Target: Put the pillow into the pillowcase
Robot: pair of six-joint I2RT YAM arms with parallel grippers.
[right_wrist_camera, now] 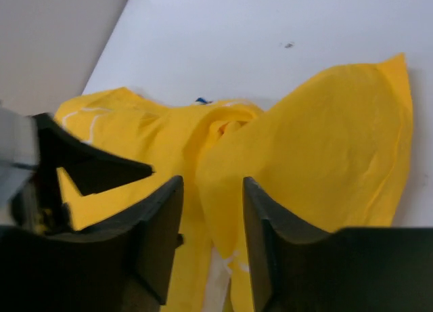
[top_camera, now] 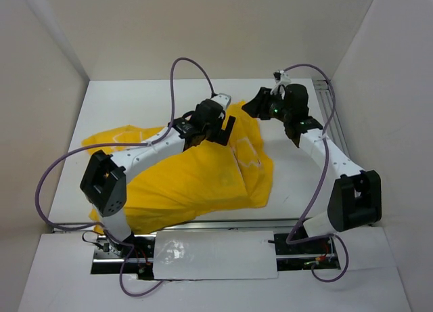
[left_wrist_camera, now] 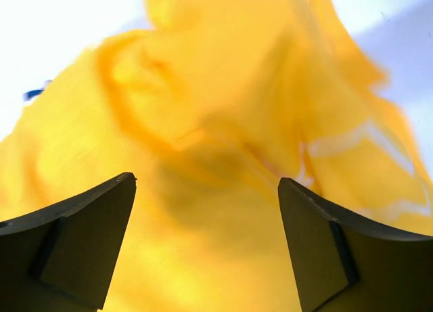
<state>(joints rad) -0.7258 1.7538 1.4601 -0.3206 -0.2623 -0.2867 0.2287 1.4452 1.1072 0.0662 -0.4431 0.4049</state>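
Observation:
The bright yellow pillowcase lies crumpled and bulging across the table's middle and left, with white print lines showing on its right side. The pillow is hidden. A thin white strip shows between yellow folds in the right wrist view, and I cannot tell what it is. My left gripper hovers over the pillowcase's far part with its jaws wide open and only yellow cloth beneath. My right gripper is at the far right corner of the pillowcase. Its jaws stand partly apart above a fabric fold, gripping nothing.
Beige walls close in the white table on the left, back and right. A metal rail runs along the right side. A white sheet with a scrap of clear plastic covers the near edge between the arm bases. Purple cables loop above both arms.

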